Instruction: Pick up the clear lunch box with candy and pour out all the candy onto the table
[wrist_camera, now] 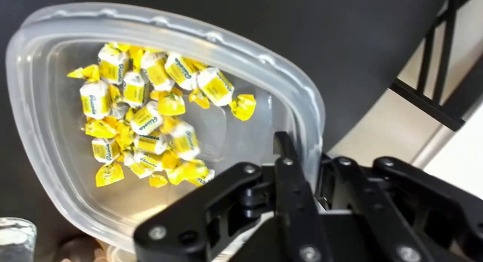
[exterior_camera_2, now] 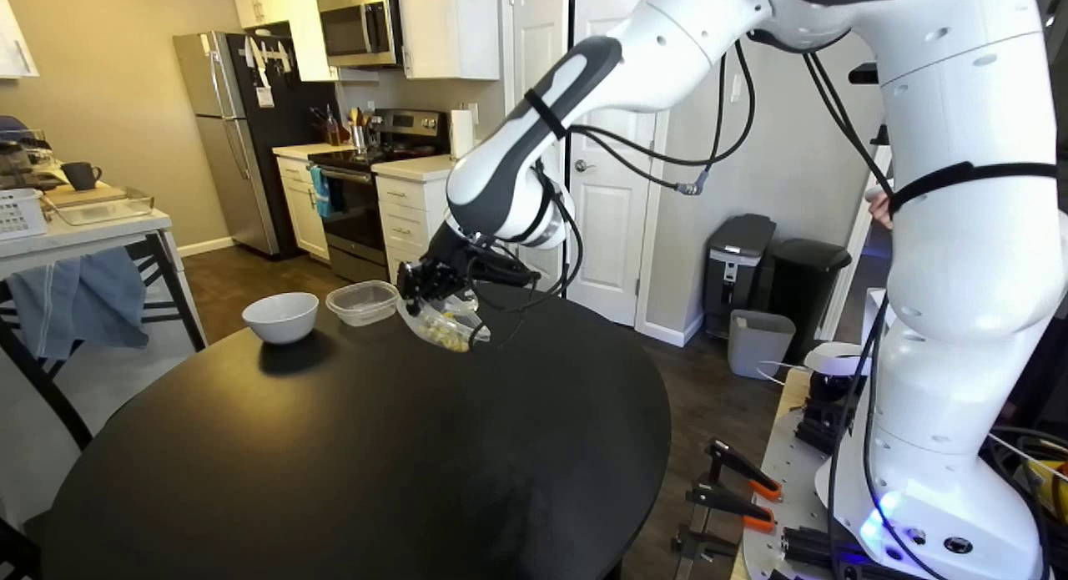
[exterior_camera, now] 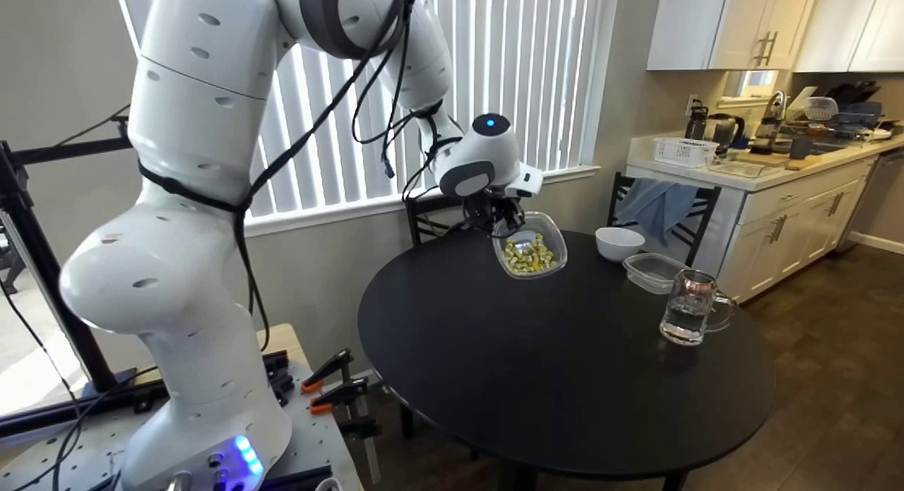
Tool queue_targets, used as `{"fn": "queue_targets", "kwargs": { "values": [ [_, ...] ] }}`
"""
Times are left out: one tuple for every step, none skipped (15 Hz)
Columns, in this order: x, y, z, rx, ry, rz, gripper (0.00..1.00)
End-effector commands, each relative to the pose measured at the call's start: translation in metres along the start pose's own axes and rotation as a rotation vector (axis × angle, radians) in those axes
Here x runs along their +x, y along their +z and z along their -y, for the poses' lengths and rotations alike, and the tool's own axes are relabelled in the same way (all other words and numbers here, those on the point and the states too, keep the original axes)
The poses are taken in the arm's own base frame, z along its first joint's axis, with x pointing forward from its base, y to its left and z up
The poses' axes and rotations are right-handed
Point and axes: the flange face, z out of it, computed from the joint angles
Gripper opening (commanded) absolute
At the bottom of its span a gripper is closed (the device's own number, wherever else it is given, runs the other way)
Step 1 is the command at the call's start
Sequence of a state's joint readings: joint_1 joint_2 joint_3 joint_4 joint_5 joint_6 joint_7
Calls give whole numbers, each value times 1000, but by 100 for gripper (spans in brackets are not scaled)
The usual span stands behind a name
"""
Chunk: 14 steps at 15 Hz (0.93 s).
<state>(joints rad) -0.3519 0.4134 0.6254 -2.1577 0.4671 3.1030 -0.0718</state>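
Clear lunch box [exterior_camera: 547, 226]: right of centre in an exterior view, one wall clamped by Robotiq gripper [wrist_camera: 305, 154]. Risk: tipping may twist this edge hold, spilling Ricola candies [wrist_camera: 146, 119] beyond black table [exterior_camera: 537, 385].

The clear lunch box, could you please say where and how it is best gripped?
Probably hold the clear lunch box by one wall, straddling it from the rim side as the pincer does: the wall looks thin, and the candy lies away from there.
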Motion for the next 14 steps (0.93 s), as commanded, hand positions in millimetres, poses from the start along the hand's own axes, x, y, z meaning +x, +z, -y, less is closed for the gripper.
{"fn": "queue_targets", "kwargs": {
  "values": [
    [29, -22, 26, 139, -24, -109, 1],
    [36, -24, 32, 182, -30, -135, 1],
    [44, -28, 37, 226, -38, -160, 1],
    [50, -30, 39, 271, -46, -181, 1],
    [55, -32, 39, 317, -49, -201, 1],
    [57, -39, 40, 360, -50, -213, 1],
    [58, -47, 38, 404, -42, -222, 1],
    [57, -54, 34, 448, -21, -225, 1],
    [57, -57, 29, 487, 1, -223, 1],
    [56, -57, 23, 525, 30, -214, 1],
    [52, -52, 15, 555, 57, -201, 1],
    [49, -48, 7, 579, 84, -192, 1],
    [43, -41, -3, 600, 114, -177, 1],
    [36, -31, -12, 617, 139, -163, 1]
  ]
}}
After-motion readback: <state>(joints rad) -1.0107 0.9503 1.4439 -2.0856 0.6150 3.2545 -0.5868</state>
